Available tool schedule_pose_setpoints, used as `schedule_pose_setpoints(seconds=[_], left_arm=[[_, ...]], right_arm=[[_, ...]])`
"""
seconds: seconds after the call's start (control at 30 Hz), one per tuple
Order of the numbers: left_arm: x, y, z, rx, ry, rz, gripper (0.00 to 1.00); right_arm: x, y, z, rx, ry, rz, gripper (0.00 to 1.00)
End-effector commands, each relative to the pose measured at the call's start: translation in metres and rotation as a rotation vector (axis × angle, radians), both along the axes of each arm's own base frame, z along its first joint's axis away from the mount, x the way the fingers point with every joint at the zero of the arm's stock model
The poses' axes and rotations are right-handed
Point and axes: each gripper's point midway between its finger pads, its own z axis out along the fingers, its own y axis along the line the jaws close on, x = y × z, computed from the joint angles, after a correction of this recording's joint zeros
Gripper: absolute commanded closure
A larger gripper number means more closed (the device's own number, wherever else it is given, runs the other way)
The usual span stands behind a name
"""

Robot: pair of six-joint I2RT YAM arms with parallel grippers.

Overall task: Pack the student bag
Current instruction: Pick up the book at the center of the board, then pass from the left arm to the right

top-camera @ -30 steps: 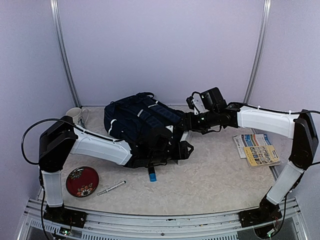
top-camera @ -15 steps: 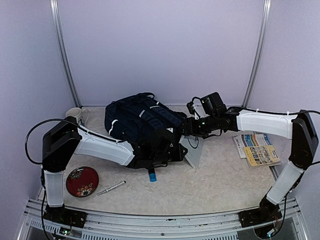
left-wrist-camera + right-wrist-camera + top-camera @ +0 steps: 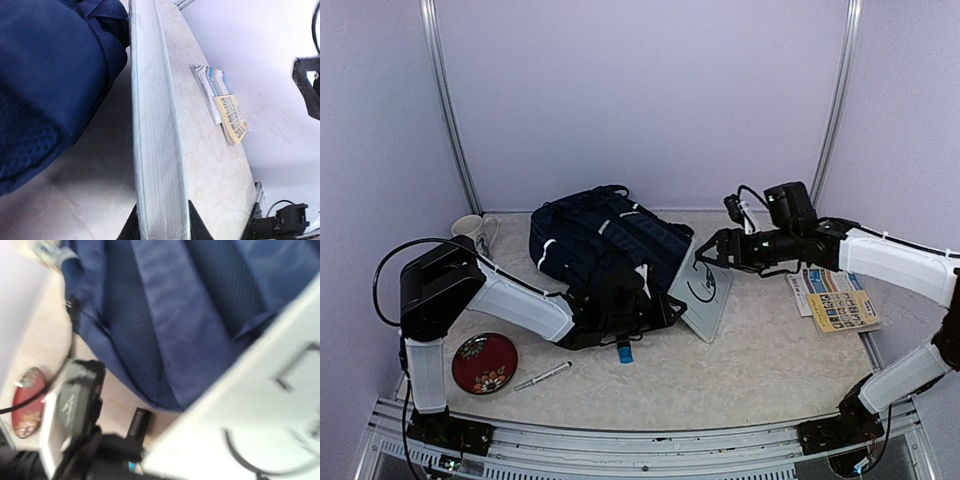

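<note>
Your left pincer [image 3: 160, 226] has just clamped the lower edge of the white board [image 3: 705, 292]. The right pincer [image 3: 704, 253] has spread wide and backed off toward 3 o'clock. So the board is handed over, not packed: it leans against the bag [image 3: 600, 245], mid-tabletop [image 3: 750, 370], on its 3 o'clock side. Booklets [image 3: 835, 298] wait at 3, plate [image 3: 485, 362] and pen [image 3: 542, 376] at 8. No open bag mouth shows.

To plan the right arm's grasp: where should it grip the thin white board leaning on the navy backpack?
Probably its raised upper edge, from the right: the thin white board stands tilted against the navy fabric backpack, and the left gripper clamps its left side.
</note>
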Motion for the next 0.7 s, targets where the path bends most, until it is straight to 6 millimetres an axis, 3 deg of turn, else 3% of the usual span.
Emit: schedule_pose_setpoints(seconds=[0.0,0.17,0.3,0.5,0.67], left_arm=[[-0.009,0.000,0.115,-0.406,-0.130,-0.046,1.00],[-0.022,0.015,0.170,-0.531,-0.280,-0.072,1.00],[-0.035,0.030,0.197,-0.594,-0.383,-0.076,1.00],[-0.049,0.037,0.219,-0.629,-0.475,-0.101,1.00],[-0.044,0.039,0.214,-0.591,-0.475,-0.059,1.00]], right_arm=[[-0.020,-0.037,0.014,0.123,0.001,-0.035,0.20],[-0.039,-0.061,-0.004,0.180,0.007,-0.072,0.01],[-0.047,-0.060,-0.004,0.268,-0.016,-0.028,0.00],[-0.047,-0.064,0.004,0.305,-0.089,-0.049,0.00],[-0.050,-0.074,-0.003,0.290,-0.073,-0.111,0.00]])
